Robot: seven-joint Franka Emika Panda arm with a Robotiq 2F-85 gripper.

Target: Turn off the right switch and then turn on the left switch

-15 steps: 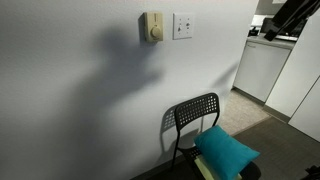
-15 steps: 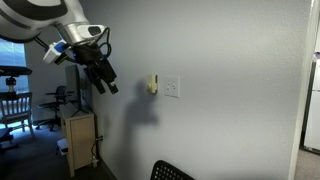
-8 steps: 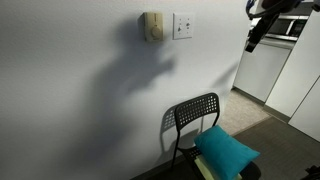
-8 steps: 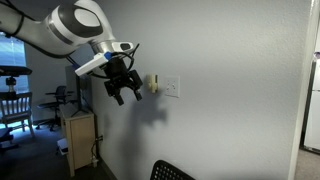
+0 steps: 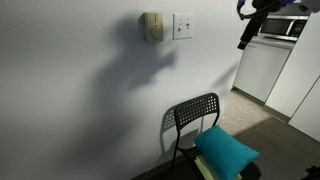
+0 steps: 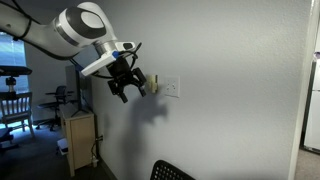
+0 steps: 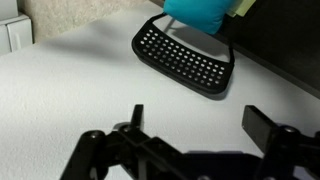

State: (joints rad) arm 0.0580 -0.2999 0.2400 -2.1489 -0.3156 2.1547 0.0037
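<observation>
The white square switch plate (image 5: pixel 183 25) is on the wall, right beside a beige box with a round dial (image 5: pixel 152 27). Its rockers are too small to tell on from off. The plate also shows in an exterior view (image 6: pixel 172 88). My gripper (image 6: pixel 130 90) is open and empty, in the air a short way off the wall, just in front of the dial box and not touching the plate. In an exterior view it enters at the top right (image 5: pixel 246 36). In the wrist view my open gripper (image 7: pixel 200 122) faces bare white wall; neither plate nor dial box shows there.
A black metal chair (image 5: pixel 192 118) with a teal cushion (image 5: pixel 226 150) stands against the wall below the switches; both show in the wrist view, chair back (image 7: pixel 185 60) and cushion (image 7: pixel 203 12). A white cabinet (image 5: pixel 262 68) stands by the wall's corner. A wooden cabinet (image 6: pixel 80 140) stands below the arm.
My gripper has swung from well away from the wall towards the dial box and switch plate, turning as it went. In the last half second it moved only slightly closer.
</observation>
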